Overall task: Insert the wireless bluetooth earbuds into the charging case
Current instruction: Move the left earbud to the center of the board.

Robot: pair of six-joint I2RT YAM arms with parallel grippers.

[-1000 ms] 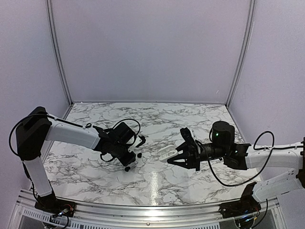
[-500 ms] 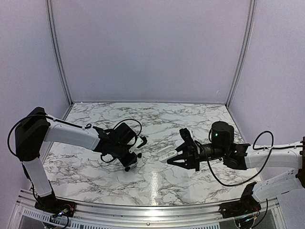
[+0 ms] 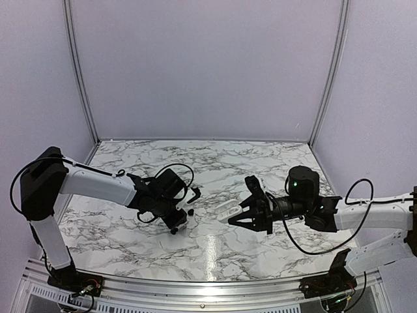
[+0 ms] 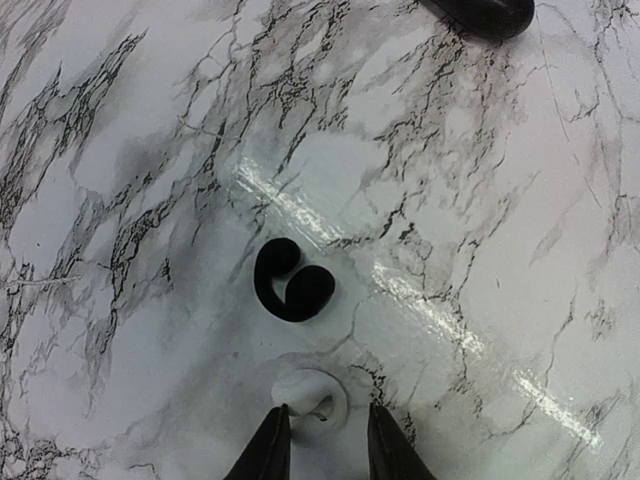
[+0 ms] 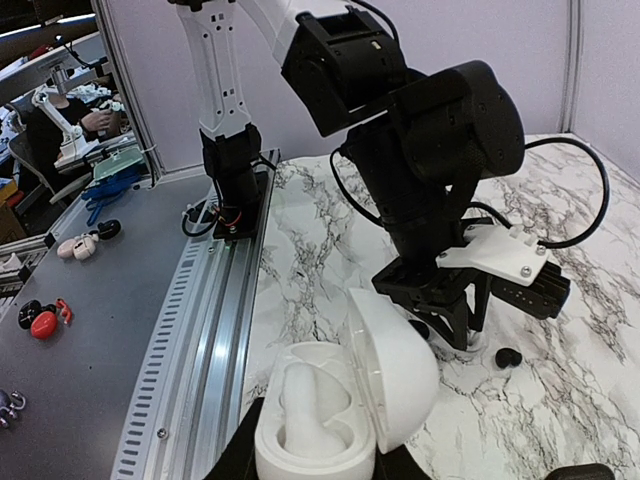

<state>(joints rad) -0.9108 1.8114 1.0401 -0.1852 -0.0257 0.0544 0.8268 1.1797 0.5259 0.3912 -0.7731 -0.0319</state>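
The charging case (image 5: 300, 455) is white and sits in my right gripper (image 5: 315, 468), which is shut on its base. Its lid (image 5: 395, 370) stands open, and one white earbud (image 5: 305, 400) lies in a well. In the top view the case (image 3: 228, 212) hangs above mid-table. A second white earbud (image 4: 305, 388) lies on the marble at the tips of my left gripper (image 4: 327, 407). The jaws straddle it with a gap on the right side, so the gripper is open. From above, the left gripper (image 3: 177, 225) points down at the table, left of the case.
A black curled earbud-like piece (image 4: 290, 285) lies just beyond the white earbud and shows as a small black bit (image 3: 190, 212) from above. A glossy black oval (image 4: 480, 12) sits at the top edge of the left wrist view. The aluminium rail (image 5: 205, 330) borders the marble table (image 3: 260, 163).
The right gripper with the open case has stayed still. The left gripper has stayed over the white earbud, its jaws a touch wider.
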